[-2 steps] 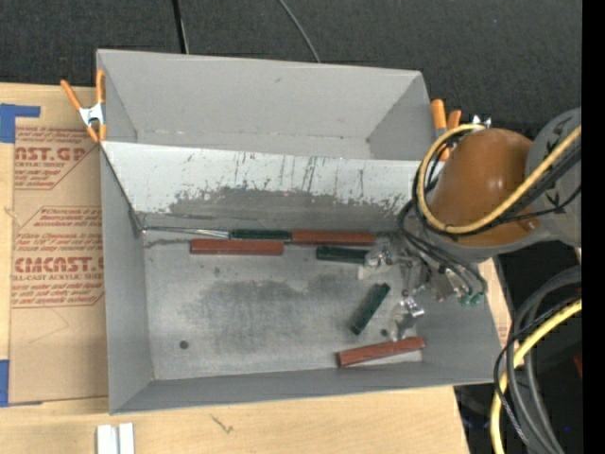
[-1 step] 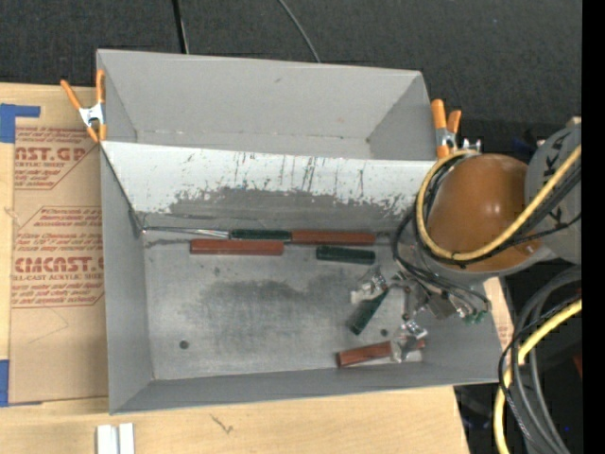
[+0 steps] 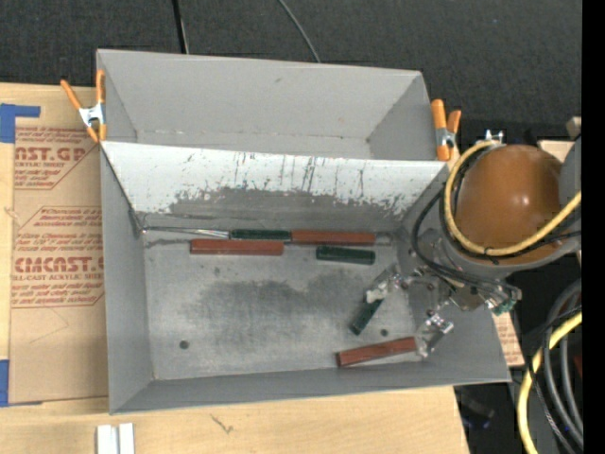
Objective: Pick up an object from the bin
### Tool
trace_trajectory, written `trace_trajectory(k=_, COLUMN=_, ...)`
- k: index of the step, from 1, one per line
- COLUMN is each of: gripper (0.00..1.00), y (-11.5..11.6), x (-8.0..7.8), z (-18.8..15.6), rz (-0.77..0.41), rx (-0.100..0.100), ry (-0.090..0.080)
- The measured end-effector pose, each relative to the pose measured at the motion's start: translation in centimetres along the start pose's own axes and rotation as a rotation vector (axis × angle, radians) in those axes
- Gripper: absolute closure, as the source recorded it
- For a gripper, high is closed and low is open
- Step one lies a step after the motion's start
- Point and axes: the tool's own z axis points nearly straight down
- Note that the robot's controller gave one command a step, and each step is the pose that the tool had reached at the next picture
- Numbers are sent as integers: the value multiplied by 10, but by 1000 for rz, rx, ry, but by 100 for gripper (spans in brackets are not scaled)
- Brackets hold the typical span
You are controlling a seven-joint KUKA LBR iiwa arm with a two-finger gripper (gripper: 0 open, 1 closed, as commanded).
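Gripper [image 3: 408, 312] down in bin [image 3: 265, 121] at 4 o'clock, fingers apart, nothing between. Short dark green stick [image 3: 363, 319] just beside one fingertip, reddish bar [image 3: 378, 354] at 5 o'clock near the other. Nothing gripped or lifted yet; closing and raising left. Other bars [image 3: 236, 247] along 12 o'clock wall.

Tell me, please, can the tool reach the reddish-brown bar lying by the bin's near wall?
Probably yes: the tool hangs just above that bar at its right end, and nothing lies on it; a dark green stick lies close beside.
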Motion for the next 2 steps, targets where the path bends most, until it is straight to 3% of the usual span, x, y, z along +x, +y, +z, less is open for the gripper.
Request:
trace_trajectory(k=1, gripper=0, y=-6, x=-9, z=88, rz=94, rx=9, ry=-16)
trace_trajectory(k=2, gripper=100, y=-7, x=-10, z=85, rz=-185, rx=16, ry=-25)
